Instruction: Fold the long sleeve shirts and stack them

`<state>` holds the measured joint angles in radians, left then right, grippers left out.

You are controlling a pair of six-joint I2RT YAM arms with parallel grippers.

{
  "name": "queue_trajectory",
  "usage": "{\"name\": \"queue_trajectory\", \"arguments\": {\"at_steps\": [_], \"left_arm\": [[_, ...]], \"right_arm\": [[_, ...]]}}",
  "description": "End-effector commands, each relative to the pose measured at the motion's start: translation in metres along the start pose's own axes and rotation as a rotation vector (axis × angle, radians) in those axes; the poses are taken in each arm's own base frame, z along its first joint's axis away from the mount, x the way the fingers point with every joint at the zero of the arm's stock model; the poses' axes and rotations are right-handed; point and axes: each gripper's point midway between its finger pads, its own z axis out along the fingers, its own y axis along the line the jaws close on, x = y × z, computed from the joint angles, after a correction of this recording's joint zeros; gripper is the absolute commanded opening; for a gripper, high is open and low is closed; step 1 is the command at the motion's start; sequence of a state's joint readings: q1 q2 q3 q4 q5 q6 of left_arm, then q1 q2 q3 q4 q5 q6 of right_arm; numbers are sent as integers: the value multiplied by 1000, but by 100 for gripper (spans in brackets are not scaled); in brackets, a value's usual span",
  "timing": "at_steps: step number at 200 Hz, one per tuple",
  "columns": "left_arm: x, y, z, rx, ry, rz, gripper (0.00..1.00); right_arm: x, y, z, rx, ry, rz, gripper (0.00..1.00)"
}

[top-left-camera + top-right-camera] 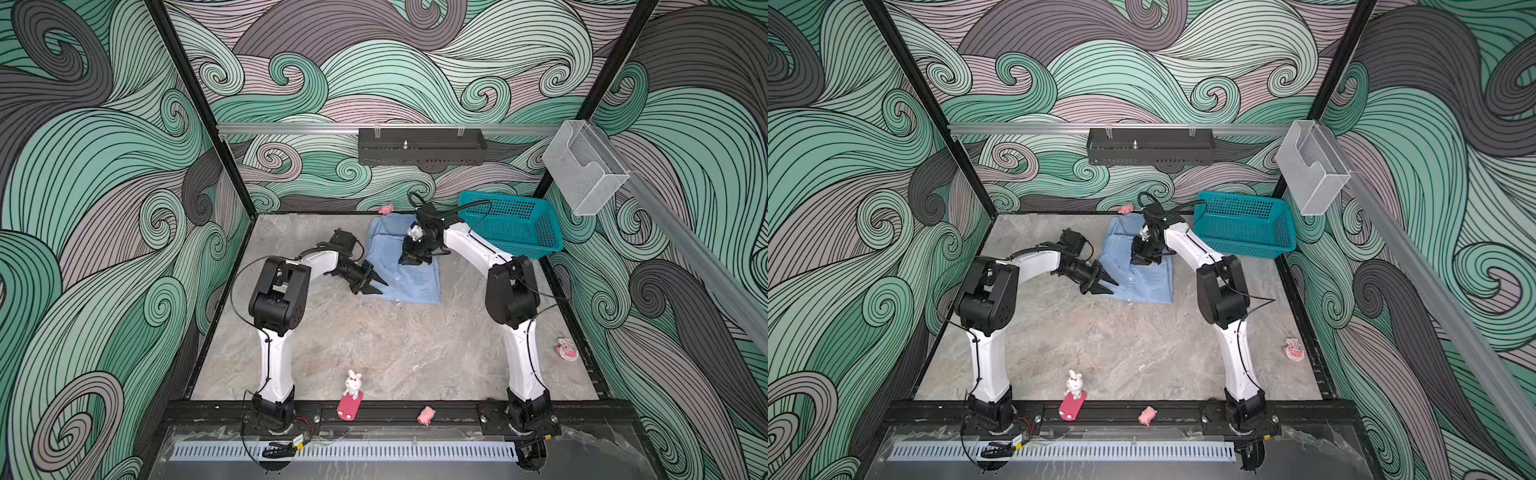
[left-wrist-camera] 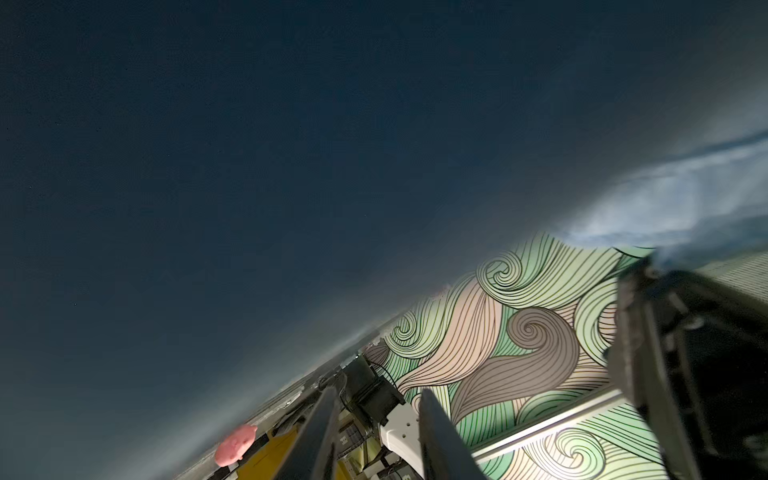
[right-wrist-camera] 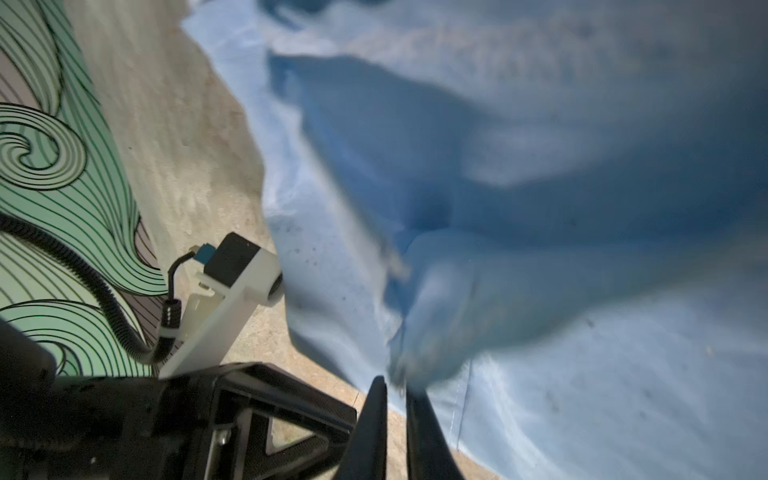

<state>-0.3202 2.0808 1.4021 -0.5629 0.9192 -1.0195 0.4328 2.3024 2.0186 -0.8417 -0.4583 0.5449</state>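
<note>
Right wrist view: right claw (image 3: 395, 386) nearly closed, pinching a fold of the shirt (image 3: 582, 395), which lies on the bench (image 1: 374, 353) just beside the basket (image 1: 511, 232). Left claw (image 1: 383, 289), at the shirt's edge away from the basket, stands part-open, empty; a one-sided lift could skew the fold.

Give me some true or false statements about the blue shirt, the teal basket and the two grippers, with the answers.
The light blue button-up shirt lies on the grey marbled table. True.
The teal plastic mesh basket holds the shirt. False: the shirt lies outside it.
The right gripper is closed on a fold of the shirt. True.
The left gripper reaches over the basket. False: it is at the shirt's left edge.
The white rabbit figurine stands on the shirt. False: it stands at the table's near edge.
</note>
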Motion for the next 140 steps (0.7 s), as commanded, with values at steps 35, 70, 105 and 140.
{"name": "queue_trajectory", "arguments": {"at_steps": [35,70,105,140], "left_arm": [[-34,14,10,-25,-33,-15,35],[-54,31,0,-58,-68,-66,35],[-66,43,-13,-106,-86,-97,38],[-70,41,-36,-118,-107,-90,48]], "right_arm": [[-69,-30,2,48,-110,14,15],[-87,-59,-10,116,-142,53,21],[-64,-80,9,159,-62,78,21],[-23,-83,29,210,37,43,21]]}}
